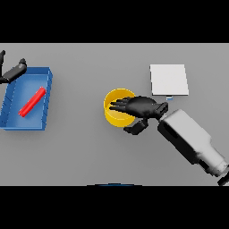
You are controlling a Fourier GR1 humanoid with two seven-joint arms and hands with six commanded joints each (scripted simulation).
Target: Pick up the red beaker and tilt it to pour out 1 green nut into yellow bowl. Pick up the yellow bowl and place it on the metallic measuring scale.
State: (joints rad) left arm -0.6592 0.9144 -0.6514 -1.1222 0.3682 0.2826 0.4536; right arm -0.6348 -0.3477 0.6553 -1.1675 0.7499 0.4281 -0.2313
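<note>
Yellow round bowl [117,108] sits on the grey worktop [89,147] near the middle, and the right hand [142,107] lies over its right rim with straight fingers spread across the opening, thumb below. Just beyond to the right is a flat white square scale [168,79]. Far left, a red cylindrical beaker [32,101] lies tilted in a blue rectangular tray [44,120]; the left hand [12,71], fingers relaxed, shows at its top-left corner.

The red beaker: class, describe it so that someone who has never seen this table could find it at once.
Start at the grey table and go to its left side, where an open blue rectangular tray sits. Inside lies the slim red cylindrical beaker, on its side and slanted diagonally. It is the only red thing in view, unlike the round yellow bowl mid-table under the right hand.
</note>
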